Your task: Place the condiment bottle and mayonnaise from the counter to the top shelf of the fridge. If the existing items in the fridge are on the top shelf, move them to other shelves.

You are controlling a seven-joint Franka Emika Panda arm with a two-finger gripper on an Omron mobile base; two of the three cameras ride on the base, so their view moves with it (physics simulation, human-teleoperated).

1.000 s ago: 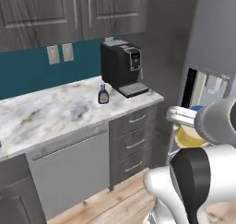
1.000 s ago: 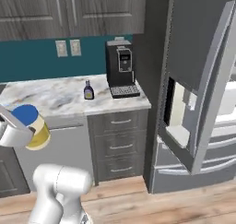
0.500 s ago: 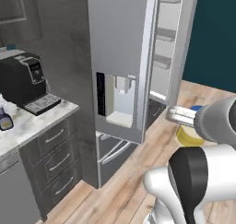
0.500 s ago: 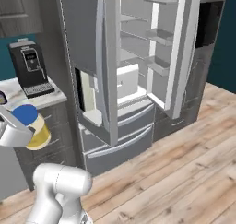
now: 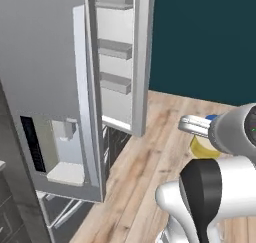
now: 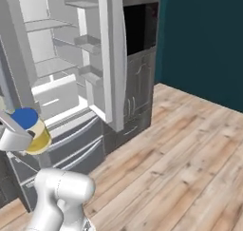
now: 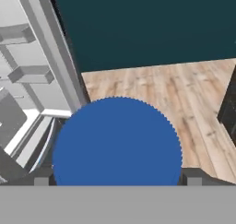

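My gripper [image 6: 21,132] pinches the short pale yellow mayonnaise jar [image 6: 39,139] with a blue lid, jaws spread wide around its fat body. I carry it upright and close, beside the tall grey fridge [image 6: 57,59], whose door stands open for shelving.

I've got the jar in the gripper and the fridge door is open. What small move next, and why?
Probably swing the mayonnaise left toward the fridge. The gripper faces teal wall and floor, with the open shelves off to its left, so the top shelf isn't lined up.
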